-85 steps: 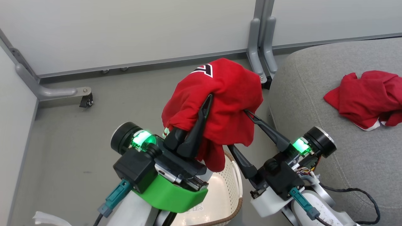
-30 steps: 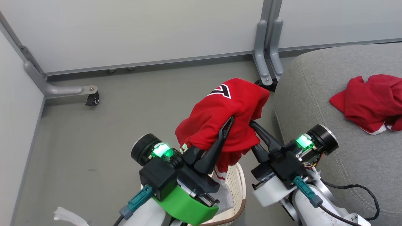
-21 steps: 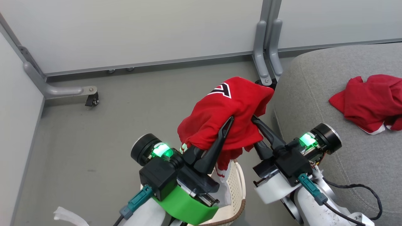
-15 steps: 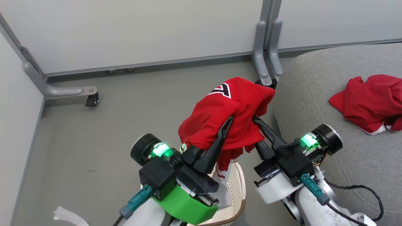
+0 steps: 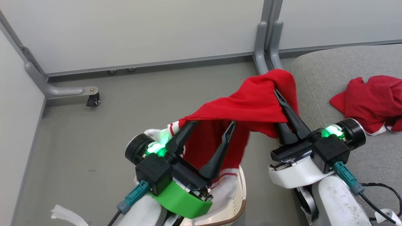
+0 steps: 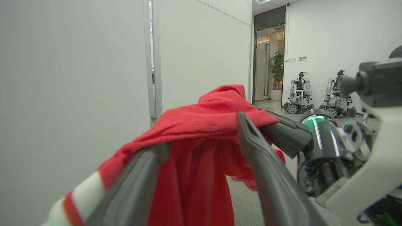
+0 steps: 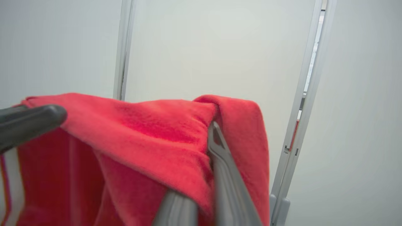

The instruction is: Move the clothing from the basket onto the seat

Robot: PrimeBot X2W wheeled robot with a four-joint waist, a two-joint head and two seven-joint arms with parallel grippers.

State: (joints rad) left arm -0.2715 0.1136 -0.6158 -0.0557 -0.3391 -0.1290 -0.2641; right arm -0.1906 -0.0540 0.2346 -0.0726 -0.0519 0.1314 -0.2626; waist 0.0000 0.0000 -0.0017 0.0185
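While the right gripper (image 5: 280, 98) pinches the red jersey (image 5: 251, 105) tight beside the seat (image 5: 329, 69) and the left gripper (image 5: 213, 124) stands wide open under it, lift it high, clear of the basket (image 5: 240, 191).

The basket (image 5: 241, 191), the seat (image 5: 320, 81) to its right
The first jersey (image 5: 251, 105) hangs above the basket, reaching rightward; the second jersey (image 5: 370, 100) lies on the seat, well right of it.
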